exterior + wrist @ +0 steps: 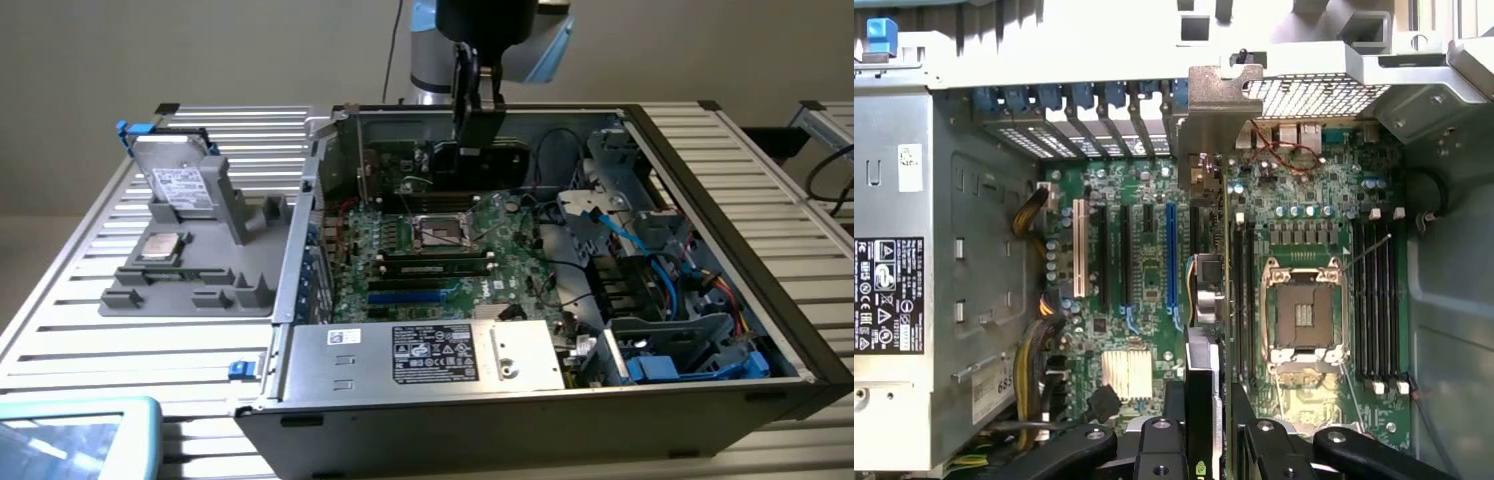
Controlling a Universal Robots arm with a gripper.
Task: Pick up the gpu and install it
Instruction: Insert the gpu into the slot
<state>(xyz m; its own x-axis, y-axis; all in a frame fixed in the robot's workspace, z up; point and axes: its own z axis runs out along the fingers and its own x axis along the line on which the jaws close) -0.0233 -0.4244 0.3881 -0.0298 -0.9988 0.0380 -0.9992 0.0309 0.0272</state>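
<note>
In the exterior view my gripper (475,108) hangs over the back part of the open computer case (747,200), shut on the gpu (479,130). The card is black and held upright, just above the motherboard (454,250). In the wrist view the gpu (1203,300) appears edge-on between my two black fingers (1154,445), and my gripper (1206,440) is clamped on it. Its silver bracket (1216,110) is still above the case's rear slot openings. The card hovers beside the blue expansion slot (1171,255), on the side toward the processor socket (1301,315).
A silver power supply (427,355) fills the case's near end. Blue and black cables (667,270) crowd the drive bays at the exterior view's right. A memory stick (430,265) sits in the board. A grey holder (187,260) with a drive (178,185) stands outside at the left.
</note>
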